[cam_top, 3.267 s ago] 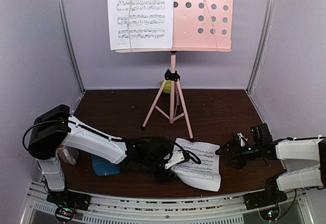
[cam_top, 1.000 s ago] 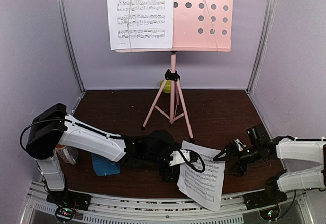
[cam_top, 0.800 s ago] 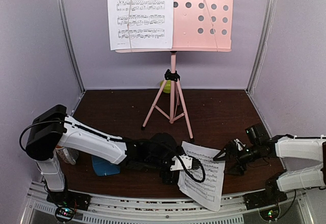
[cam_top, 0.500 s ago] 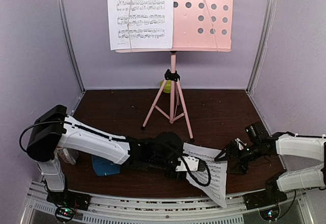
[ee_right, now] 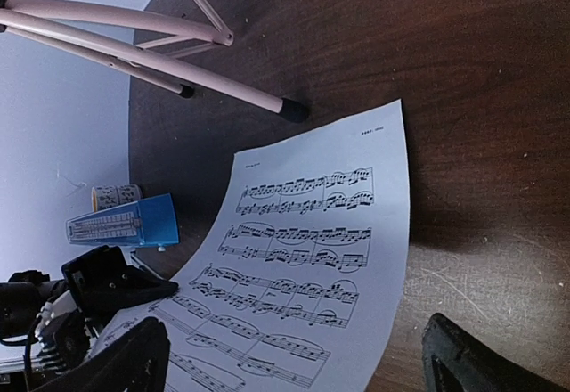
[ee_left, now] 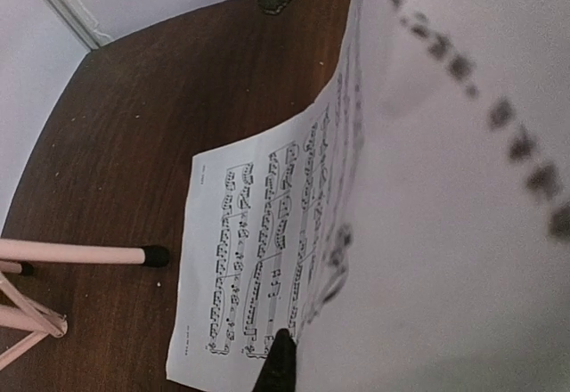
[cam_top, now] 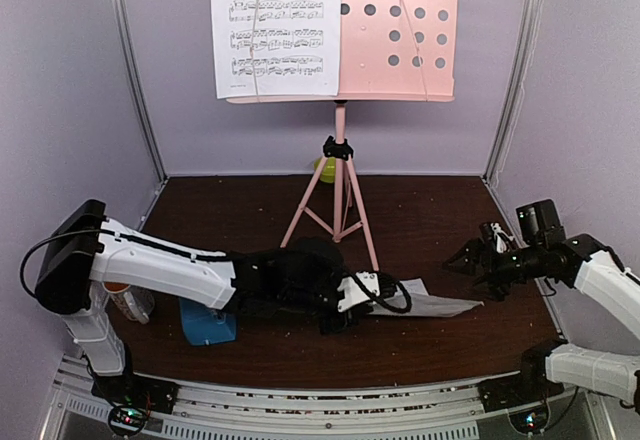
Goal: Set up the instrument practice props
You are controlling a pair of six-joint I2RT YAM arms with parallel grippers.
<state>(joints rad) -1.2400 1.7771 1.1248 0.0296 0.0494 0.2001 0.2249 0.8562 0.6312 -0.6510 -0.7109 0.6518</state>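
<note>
- The left gripper [cam_top: 372, 291] lies low across the near middle of the table [cam_top: 240, 220]. It is clamped on the left edge of the loose page [ee_right: 307, 249]. That edge is raised, and the sheet sags away to the right with its free end hanging clear of the wood.
- The right gripper [cam_top: 478, 258] hangs at the right side with its fingers spread wide, above the page's free end and touching nothing.
- The music stand [cam_top: 410, 30] is at the far middle. A mounted page [cam_top: 275, 25] covers the left half of its desk, and the bare right half looks like where this sheet belongs.
- Held by one edge only, the paper will flop and fold as it rises. I'd have the right gripper come down low and pinch just the free margin, so the sheet travels stretched between both claws.
- One tripod foot [ee_right: 289, 107] sits just beside the page's far corner, so lift straight up before moving back, or the sheet may snag the leg.
- Ease the page's lower edge onto the desk's lip before either claw lets go.
- The metronome [cam_top: 208, 322] sits near left beside the left arm, and it can wait.
</note>
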